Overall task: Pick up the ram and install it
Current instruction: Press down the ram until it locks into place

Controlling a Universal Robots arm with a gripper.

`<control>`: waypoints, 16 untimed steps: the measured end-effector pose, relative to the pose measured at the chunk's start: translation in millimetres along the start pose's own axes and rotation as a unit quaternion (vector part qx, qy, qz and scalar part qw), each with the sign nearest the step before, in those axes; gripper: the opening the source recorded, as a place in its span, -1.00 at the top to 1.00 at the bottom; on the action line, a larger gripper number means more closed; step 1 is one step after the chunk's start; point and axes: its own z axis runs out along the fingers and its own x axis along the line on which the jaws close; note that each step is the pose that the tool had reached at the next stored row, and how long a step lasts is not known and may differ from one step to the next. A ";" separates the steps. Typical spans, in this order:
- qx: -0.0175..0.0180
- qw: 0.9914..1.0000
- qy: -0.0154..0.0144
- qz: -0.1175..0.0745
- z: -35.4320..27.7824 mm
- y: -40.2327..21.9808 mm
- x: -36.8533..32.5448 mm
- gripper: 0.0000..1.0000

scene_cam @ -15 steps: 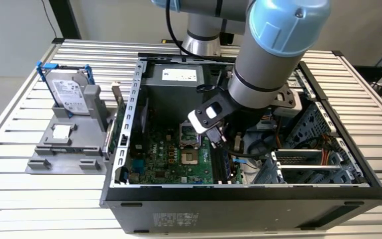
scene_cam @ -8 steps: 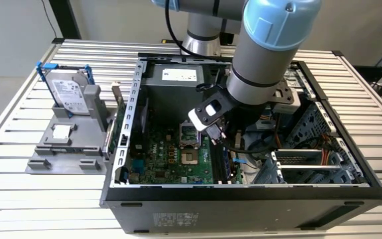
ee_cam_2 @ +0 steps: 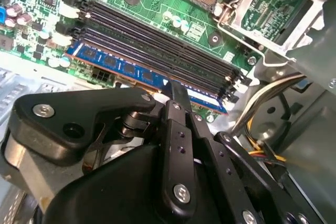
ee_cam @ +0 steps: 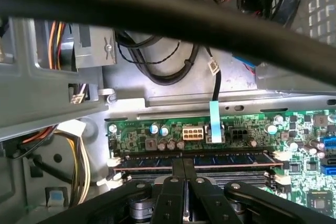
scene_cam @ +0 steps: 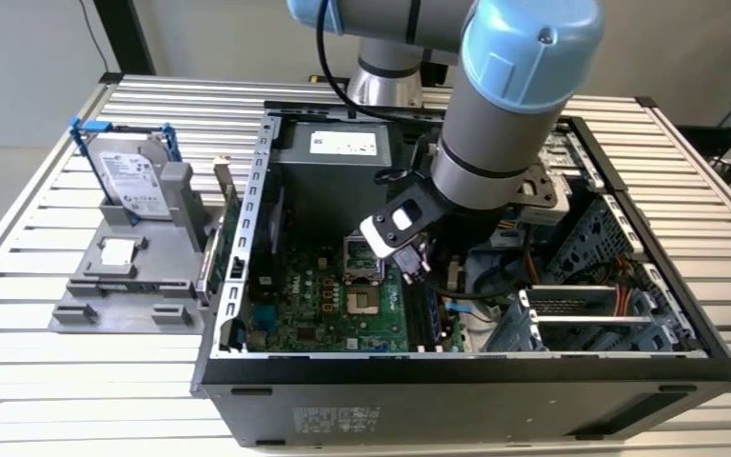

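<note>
The ram (ee_cam_2: 123,68) is a blue stick with dark chips, standing in the outermost of the black motherboard slots (ee_cam_2: 152,35). In the first wrist view the ram (ee_cam: 231,159) lies across the board just beyond the fingertips. My gripper (ee_cam_2: 176,88) is shut, both black fingers pressed together, and their tip rests on the ram's upper edge near its middle. The fingers close along the stick's length, not across it. In the exterior view the gripper (scene_cam: 411,271) reaches down into the open computer case (scene_cam: 467,367) over the green motherboard (scene_cam: 327,305).
An open processor socket with a raised metal frame (ee_cam_2: 273,9) sits beside the slots. Cable bundles (ee_cam: 157,72) and drive cages (scene_cam: 594,314) crowd the case's right side. Outside the case, on the exterior view's left, a hard drive in a blue frame (scene_cam: 130,176) stands on a grey fixture (scene_cam: 125,276).
</note>
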 end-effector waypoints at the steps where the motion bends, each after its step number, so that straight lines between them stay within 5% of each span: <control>1: 0.000 1.000 0.000 0.000 1.5 0.0 -0.1 1.00; 7: 0.001 1.000 -0.003 0.000 8.7 -0.1 -0.1 1.00; 10: 0.000 1.000 0.001 0.000 0.8 -0.1 1.0 1.00; 16: 0.000 1.000 0.000 0.000 -27.4 0.1 3.4 1.00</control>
